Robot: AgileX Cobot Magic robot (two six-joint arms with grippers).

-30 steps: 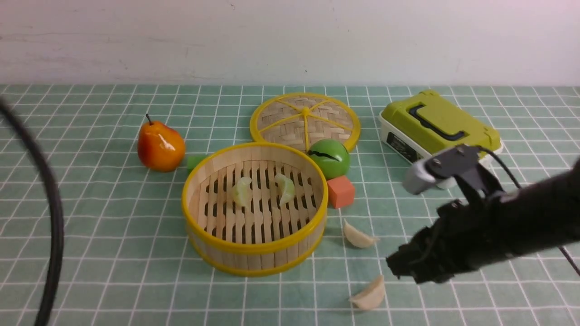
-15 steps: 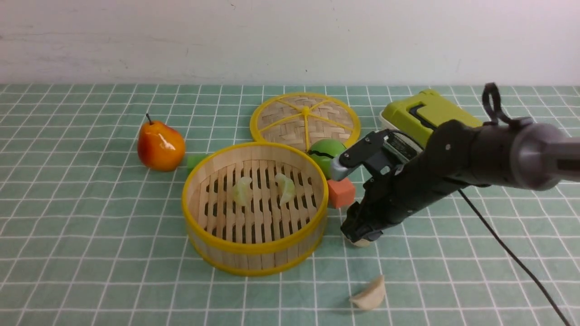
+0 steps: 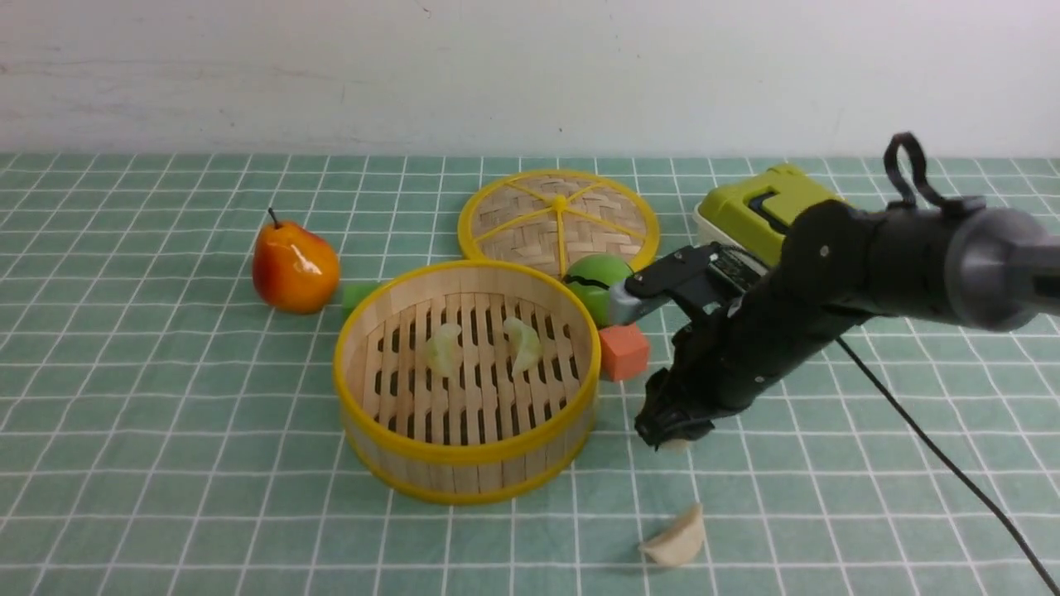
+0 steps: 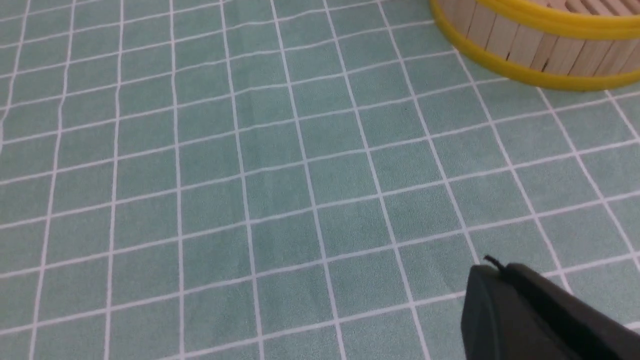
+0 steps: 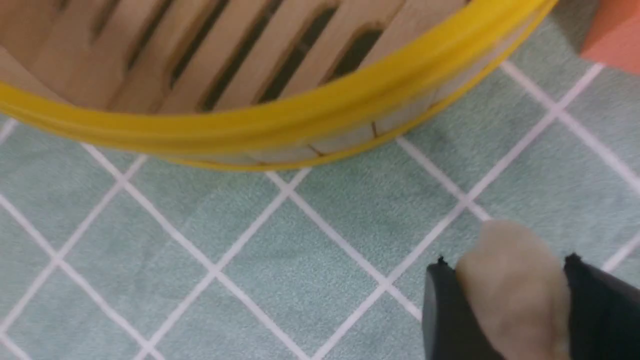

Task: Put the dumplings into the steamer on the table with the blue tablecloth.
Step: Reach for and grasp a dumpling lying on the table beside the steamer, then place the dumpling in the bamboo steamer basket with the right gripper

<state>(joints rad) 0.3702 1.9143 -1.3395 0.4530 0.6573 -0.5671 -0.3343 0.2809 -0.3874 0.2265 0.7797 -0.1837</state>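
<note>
The steamer (image 3: pixel 464 476) stands mid-table on the blue tablecloth (image 3: pixel 166 414). Two pale yellow-green dumplings (image 3: pixel 443 348) (image 3: pixel 522 343) lie on its slatted floor. My right gripper (image 3: pixel 671 432) is low over the cloth just right of the steamer, shut on a cream-white dumpling (image 3: pixel 676 446). In the right wrist view that dumpling (image 5: pixel 515 285) sits between both fingers, near the steamer wall (image 5: pixel 300 115). The second cream dumpling (image 3: pixel 675 542) lies on the cloth nearer me. My left gripper (image 4: pixel 492 272) is shut and empty over bare cloth, the steamer (image 4: pixel 540 45) ahead of it.
The flat woven lid (image 3: pixel 557 217) lies behind the steamer. A green ball (image 3: pixel 607 285) and an orange cube (image 3: pixel 623 350) sit at the steamer's right rear, close to my right arm. A pear (image 3: pixel 294 266), a small green block (image 3: pixel 356 295) and a green-and-white box (image 3: pixel 770 223) stand further off.
My right arm swung in from the right front to the cream dumpling beside the steamer and closed on it. The left arm's cable has left the front view.
</note>
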